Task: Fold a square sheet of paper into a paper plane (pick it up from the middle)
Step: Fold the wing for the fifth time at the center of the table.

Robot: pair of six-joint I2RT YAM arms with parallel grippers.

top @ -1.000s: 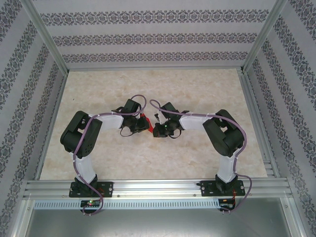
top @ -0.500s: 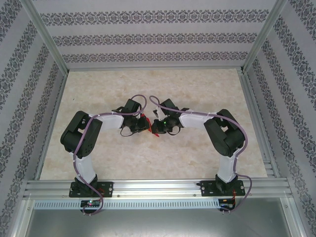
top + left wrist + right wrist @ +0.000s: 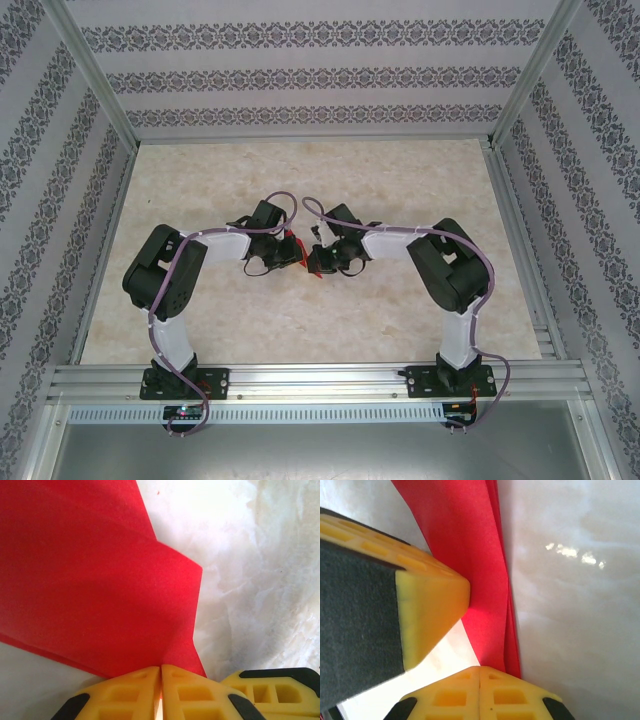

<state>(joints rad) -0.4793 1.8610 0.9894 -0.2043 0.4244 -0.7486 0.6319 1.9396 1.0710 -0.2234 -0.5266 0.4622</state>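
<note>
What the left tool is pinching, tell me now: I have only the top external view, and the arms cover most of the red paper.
Observer: In the left wrist view the left tool is shut on the edge of the red paper.
Operator: Now the other side.
Observer: The right tool is shut on the paper's layered edge.
Operator: Report the folds.
Observer: Left wrist view shows the paper folded over itself, with a stepped outline.

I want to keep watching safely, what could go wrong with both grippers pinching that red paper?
With the left gripper and right gripper both shut on the red paper, pulling apart could tear it. Each pinches near an edge, so it may slip out. The grippers sit close and might bump.
</note>
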